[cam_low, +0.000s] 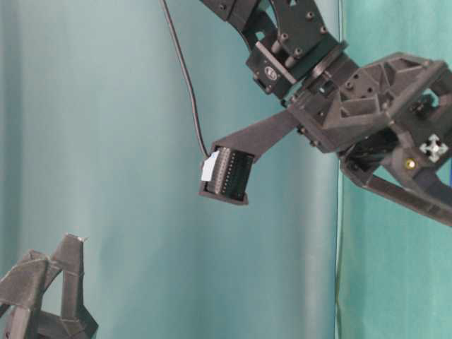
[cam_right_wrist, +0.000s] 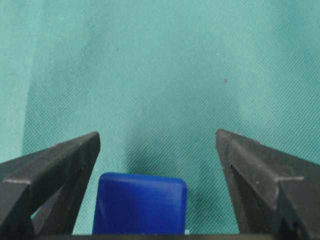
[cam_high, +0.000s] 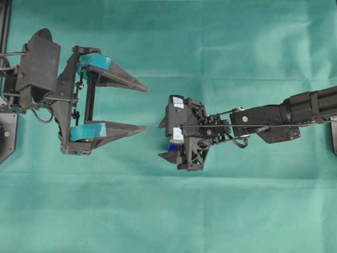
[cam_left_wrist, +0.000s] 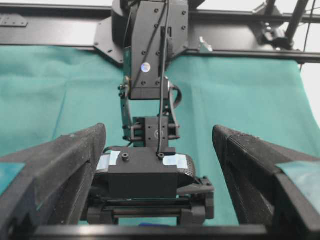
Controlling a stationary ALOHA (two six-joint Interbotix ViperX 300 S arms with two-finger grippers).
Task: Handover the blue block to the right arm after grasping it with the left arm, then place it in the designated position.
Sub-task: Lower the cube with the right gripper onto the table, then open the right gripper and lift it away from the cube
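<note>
The blue block lies on the green cloth between the fingers of my right gripper. That gripper is open, and the block sits nearer the left finger of the wrist view, with a clear gap to the other. A tiny white mark shows at the block's lower right corner. From overhead, the right gripper points down at mid-table and only a sliver of the blue block shows beneath it. My left gripper, banded with teal tape, stands wide open to the left, empty and facing the right gripper.
Green cloth covers the whole table. The right arm reaches in from the right edge. Black mounts and frame parts sit at the far left edge. In the left wrist view the right arm's housing fills the space ahead.
</note>
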